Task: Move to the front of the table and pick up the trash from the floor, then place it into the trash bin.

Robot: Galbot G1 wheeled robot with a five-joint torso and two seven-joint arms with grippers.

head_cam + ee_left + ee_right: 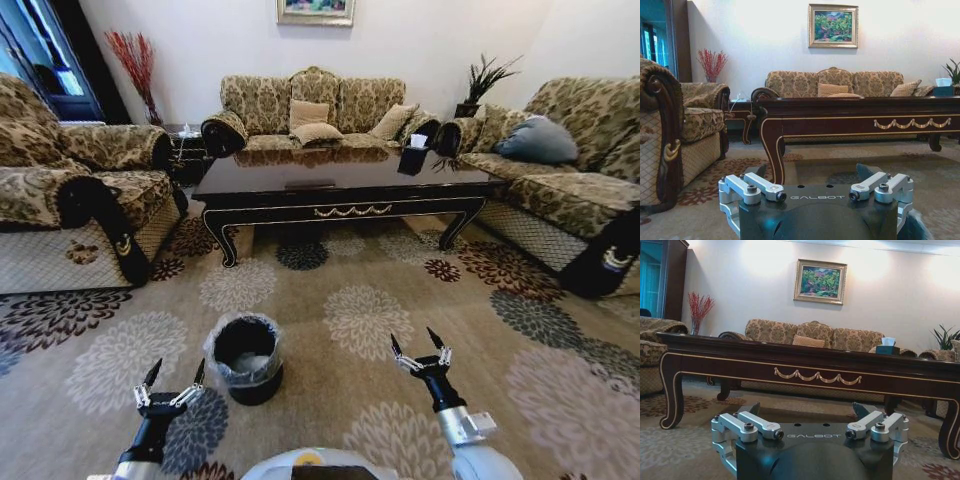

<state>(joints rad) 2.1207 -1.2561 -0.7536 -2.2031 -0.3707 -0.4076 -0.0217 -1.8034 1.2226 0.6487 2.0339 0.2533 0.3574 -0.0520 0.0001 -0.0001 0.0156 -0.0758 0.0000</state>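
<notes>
Black trash bin between open claws

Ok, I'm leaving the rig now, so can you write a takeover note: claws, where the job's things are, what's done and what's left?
Left claw: open, empty, low in front of the robot, near the bin.
Right claw: open, empty, level with it on the other side.
Small round black trash bin with clear liner: on the beige flower-patterned carpet between the claws, nearer the left.
Long glossy dark-brown coffee table: ahead, beyond the bin.
Done: robot faces the table's front.
Left: no trash is visible on the carpet; find it, pick it up, bin it.
</notes>
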